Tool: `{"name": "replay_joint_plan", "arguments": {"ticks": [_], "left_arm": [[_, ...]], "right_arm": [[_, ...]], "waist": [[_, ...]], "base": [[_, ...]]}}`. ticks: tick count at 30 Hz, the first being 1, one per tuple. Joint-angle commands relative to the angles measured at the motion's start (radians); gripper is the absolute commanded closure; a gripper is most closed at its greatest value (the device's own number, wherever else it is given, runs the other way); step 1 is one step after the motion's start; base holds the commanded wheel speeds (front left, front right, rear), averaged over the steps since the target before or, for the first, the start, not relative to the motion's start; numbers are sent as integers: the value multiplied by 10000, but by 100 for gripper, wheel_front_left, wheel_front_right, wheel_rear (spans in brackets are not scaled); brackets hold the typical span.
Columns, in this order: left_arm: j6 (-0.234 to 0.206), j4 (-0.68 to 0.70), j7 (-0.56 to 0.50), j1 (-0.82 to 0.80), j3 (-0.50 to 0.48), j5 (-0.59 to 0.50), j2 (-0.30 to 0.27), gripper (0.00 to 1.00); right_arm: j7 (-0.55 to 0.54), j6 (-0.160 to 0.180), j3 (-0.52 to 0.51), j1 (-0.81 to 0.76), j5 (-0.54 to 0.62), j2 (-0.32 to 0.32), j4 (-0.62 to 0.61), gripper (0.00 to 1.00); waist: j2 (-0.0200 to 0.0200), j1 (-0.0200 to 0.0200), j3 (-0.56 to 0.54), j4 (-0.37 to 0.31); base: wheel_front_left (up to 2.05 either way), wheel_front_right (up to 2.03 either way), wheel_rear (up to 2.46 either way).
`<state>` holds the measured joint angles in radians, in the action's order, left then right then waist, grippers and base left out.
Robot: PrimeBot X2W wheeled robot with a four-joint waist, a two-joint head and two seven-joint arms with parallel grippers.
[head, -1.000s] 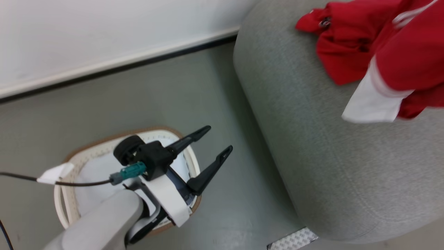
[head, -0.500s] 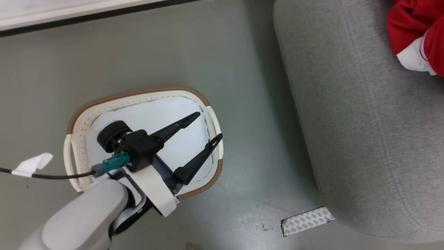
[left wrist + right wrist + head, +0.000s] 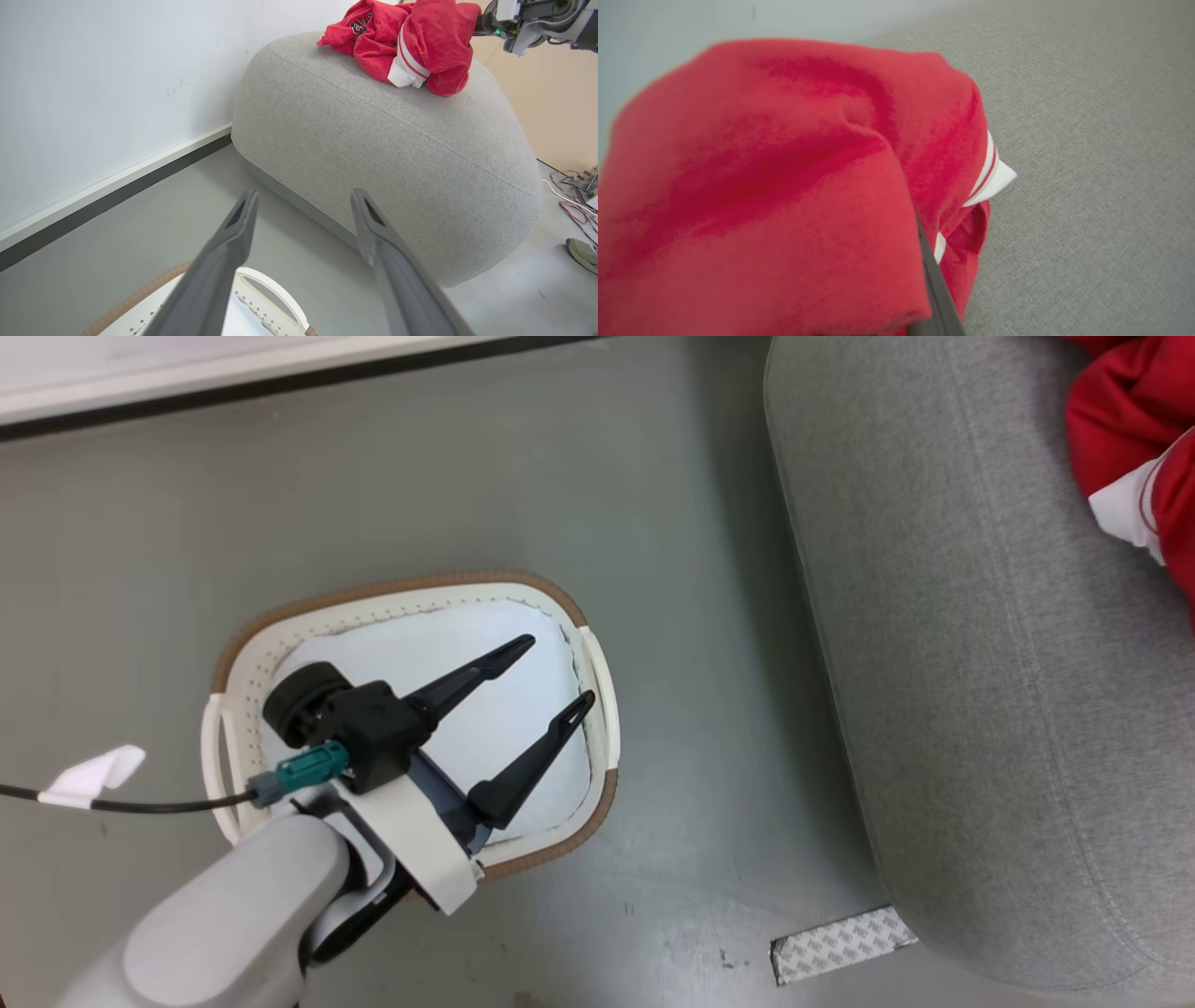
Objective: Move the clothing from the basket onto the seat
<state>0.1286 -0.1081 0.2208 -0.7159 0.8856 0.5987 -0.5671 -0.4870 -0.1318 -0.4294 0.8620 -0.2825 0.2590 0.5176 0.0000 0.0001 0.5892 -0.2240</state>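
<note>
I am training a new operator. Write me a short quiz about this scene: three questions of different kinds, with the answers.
1. Fill in: the left gripper hangs above the ____.
2. True or false: its jaws are shut.
3. The red clothing rests on: A a wooden table; B the grey seat; C a shelf.
Key: 1 basket; 2 false; 3 B.

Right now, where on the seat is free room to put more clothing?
The seat is bare from its edge facing the basket up to the clothing. It is crowded only at the far part by the wall, where the clothing lies.
</note>
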Motion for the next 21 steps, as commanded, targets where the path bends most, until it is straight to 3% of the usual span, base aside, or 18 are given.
{"name": "replay_joint_plan", "arguments": {"ticks": [1, 10, 21], "left_arm": [[12, -84, 70, 90, 19, 187, 55, 0], [-137, -970, 316, 755, -80, 492, 595, 0], [-495, -1875, 426, 1835, -763, 971, 1306, 0]], "right_arm": [[-53, 23, 50, -133, 96, 114, 58, 0], [-1180, 23, 1392, -955, 111, 799, 223, 0], [-1685, 23, 3140, -2547, -1689, 1909, -1809, 0]], "waist": [[0, -1, -242, -31], [0, -1, -2043, -254], [0, -1, -4350, -194]], "base": [[0, 0, 0], [0, 0, 0], [0, 0, 0]]}}
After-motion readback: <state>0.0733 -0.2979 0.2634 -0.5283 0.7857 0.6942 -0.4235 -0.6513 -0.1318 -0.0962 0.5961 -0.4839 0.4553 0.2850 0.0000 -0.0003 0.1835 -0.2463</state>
